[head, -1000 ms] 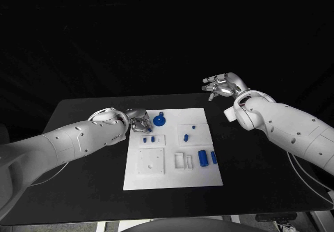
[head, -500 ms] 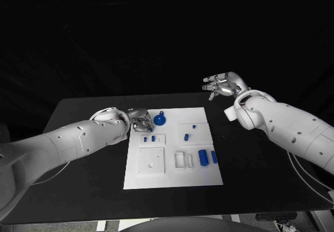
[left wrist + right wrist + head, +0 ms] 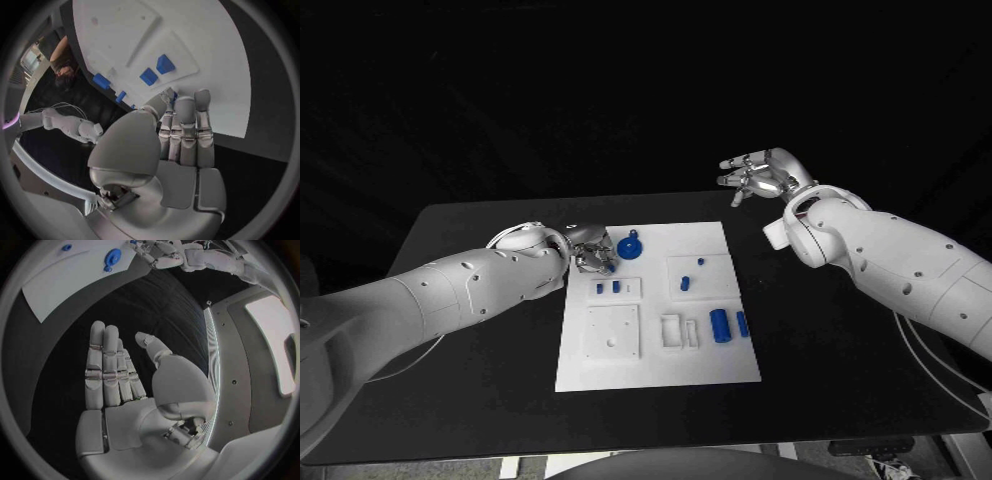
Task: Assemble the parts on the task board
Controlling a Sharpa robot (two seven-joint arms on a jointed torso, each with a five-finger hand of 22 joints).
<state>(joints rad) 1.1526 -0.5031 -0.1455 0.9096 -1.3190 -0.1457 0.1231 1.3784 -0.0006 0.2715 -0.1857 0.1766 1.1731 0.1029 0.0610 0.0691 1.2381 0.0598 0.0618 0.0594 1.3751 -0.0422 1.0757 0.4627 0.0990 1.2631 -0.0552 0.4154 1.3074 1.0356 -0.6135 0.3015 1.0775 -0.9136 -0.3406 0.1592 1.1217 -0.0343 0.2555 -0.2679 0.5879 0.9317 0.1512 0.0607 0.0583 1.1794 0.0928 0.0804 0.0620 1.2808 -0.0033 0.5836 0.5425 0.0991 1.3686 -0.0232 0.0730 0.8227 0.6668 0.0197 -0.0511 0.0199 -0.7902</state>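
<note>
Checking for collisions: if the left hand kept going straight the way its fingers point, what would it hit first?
Probably the task board, right under the left hand's fingertips; depth is unclear.

A flat white rectangular task board (image 3: 629, 362) lies mid-counter. A round blue ringed part (image 3: 630, 247) sits near its far edge, two small blue pegs (image 3: 609, 288) stand in a raised square, and blue cylinders (image 3: 721, 326) lie toward its right side.
</note>
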